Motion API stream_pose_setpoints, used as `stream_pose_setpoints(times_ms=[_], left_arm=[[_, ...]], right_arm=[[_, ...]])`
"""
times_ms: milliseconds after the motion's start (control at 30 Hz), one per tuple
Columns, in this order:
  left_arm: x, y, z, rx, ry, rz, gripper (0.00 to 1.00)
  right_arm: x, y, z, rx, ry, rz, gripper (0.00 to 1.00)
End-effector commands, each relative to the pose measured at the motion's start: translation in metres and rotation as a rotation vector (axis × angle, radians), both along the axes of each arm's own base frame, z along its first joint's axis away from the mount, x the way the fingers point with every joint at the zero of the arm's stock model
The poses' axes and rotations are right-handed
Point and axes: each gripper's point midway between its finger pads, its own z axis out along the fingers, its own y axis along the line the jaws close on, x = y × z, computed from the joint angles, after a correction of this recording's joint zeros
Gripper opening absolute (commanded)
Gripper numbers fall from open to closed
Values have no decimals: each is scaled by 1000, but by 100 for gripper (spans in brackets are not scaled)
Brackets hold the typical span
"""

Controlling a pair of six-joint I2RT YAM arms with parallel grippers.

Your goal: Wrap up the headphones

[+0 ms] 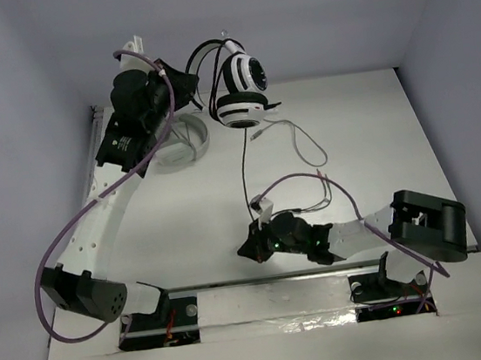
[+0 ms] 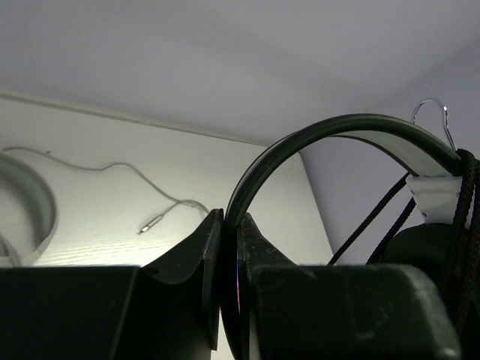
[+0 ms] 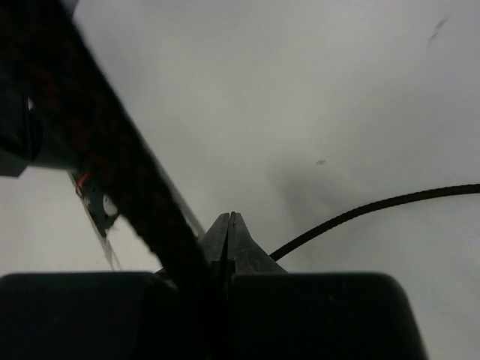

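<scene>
Glossy white-and-black round-cupped headphones [image 1: 242,87] hang high above the white bench, their curved black headband [image 2: 315,131] pinched in the left claw [image 2: 225,217]. The right claw [image 3: 229,219], towards the near edge, pinches their thin black cable [image 1: 242,166].

Glossy white-and-black plastic is seen on the headphones [image 1: 244,83]; their cable [image 3: 375,204] looks braided, matt black; the counter [image 1: 376,137] is matt white.

Soft even light, right wrist view dim (foreground blurred)
</scene>
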Motion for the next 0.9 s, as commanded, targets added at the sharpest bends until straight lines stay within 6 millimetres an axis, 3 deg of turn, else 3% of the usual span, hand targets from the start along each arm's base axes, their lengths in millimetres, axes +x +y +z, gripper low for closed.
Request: stream_pose_setpoints(times_ms=[0,67,100,133,167,200,233,333,467,533,600,667,700,733,767,867], left_arm=[[-5,31,46,-166,-155,155,0],[-4,52,39,-199,-169,265,0],[0,53,6,-188,-119,290,0],[2,60,-4,-196,-109,331,0],[2,61,-9,-221,-111,340,0],[6,61,-46,-180,-54,363,0],[8,67,-59,-155,-36,417,0],[2,61,-103,-62,15,455,0],[-15,44,-156,104,72,504,0],[-24,38,-185,182,107,520,0],[-32,33,-216,247,149,492,0],[-41,25,-232,288,161,459,0],[-47,25,-245,318,176,444,0],[-53,19,-250,341,178,411,0],[-56,20,-255,356,185,399,0],[-81,10,-265,407,186,320,0]], right_arm=[[-17,10,13,-49,-24,-13,0],[-24,11,18,-97,-27,-19,0],[-37,16,21,-102,-31,8,0],[-40,24,32,-91,-40,11,0],[-45,22,29,-136,-39,16,0],[-62,26,35,-172,-61,39,0],[-63,27,38,-190,-77,31,0],[-80,25,54,-239,-93,62,0],[-86,16,82,-268,-108,65,0],[-85,8,105,-272,-119,60,0],[-85,-9,112,-329,-136,57,0],[-79,-22,141,-302,-163,27,0],[-77,-32,143,-328,-174,24,0],[-70,-48,152,-344,-205,-3,0],[-65,-49,163,-322,-221,-33,0],[-51,-79,167,-408,-268,-90,0]])
